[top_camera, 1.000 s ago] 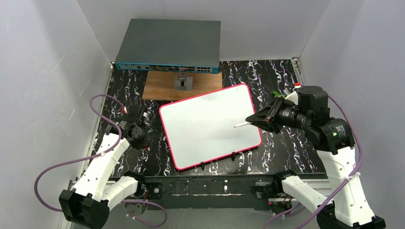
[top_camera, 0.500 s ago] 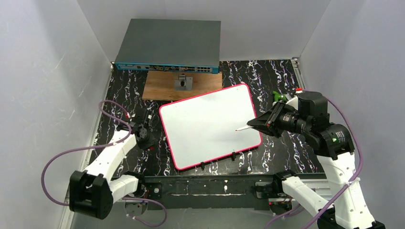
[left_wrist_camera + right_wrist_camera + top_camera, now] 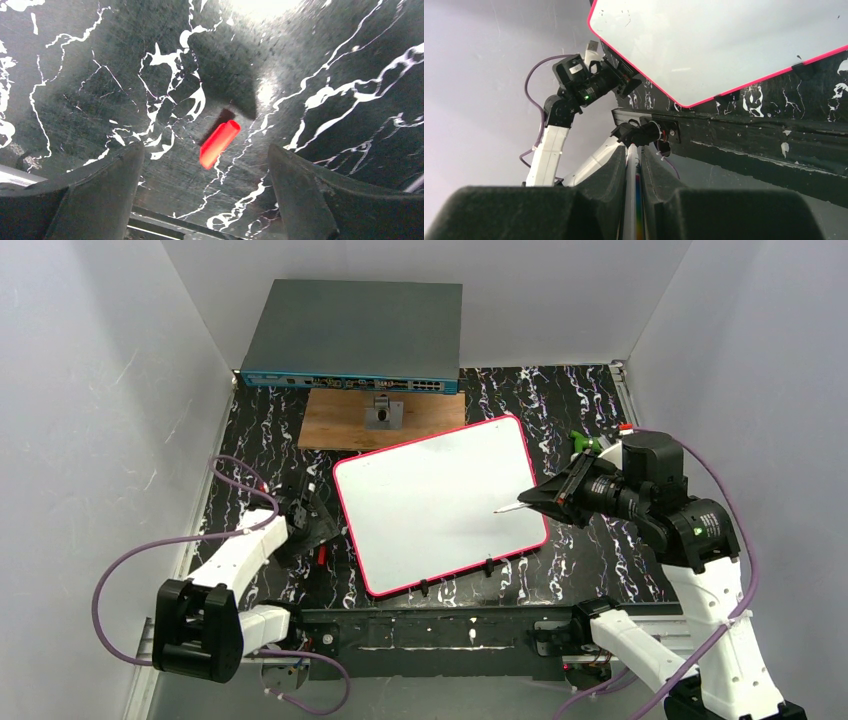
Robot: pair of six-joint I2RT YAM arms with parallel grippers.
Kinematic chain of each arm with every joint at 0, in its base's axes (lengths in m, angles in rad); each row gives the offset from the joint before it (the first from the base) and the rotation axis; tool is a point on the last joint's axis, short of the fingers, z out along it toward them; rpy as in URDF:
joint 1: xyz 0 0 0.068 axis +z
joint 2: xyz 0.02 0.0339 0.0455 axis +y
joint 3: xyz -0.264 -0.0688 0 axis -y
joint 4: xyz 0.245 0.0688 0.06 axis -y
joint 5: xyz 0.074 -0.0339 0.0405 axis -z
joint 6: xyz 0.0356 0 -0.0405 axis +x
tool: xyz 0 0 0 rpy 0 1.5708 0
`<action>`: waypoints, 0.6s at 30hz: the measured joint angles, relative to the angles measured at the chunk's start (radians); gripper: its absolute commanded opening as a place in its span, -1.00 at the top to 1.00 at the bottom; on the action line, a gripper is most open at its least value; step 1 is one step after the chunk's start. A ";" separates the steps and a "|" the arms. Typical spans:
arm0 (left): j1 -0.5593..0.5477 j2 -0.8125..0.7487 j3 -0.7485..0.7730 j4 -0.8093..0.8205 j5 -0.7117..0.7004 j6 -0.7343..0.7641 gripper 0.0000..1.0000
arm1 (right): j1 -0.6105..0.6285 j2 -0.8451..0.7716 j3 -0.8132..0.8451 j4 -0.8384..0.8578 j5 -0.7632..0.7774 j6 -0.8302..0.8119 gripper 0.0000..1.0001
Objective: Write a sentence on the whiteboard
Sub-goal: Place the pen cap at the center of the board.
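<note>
The whiteboard [image 3: 440,505] lies flat on the worktop [image 3: 600,550] between the two pincers. The right pincer [image 3: 540,494] grips a pen [image 3: 508,506], its tip over the board's side nearest that pincer. The left pincer [image 3: 205,155] stands open; a red cap [image 3: 219,142] lies on the worktop between its jaws, touching neither.
</note>
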 measured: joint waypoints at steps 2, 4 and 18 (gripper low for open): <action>0.002 0.000 0.028 -0.020 -0.004 -0.002 -0.86 | 0.000 0.000 -0.008 0.004 0.003 -0.004 0.97; 0.002 -0.004 0.062 -0.039 -0.005 -0.001 -0.67 | 0.000 -0.001 -0.026 0.008 0.003 -0.007 0.97; 0.004 -0.004 0.412 -0.287 -0.036 0.040 -0.47 | 0.026 0.121 -0.042 0.142 -0.015 -0.008 0.97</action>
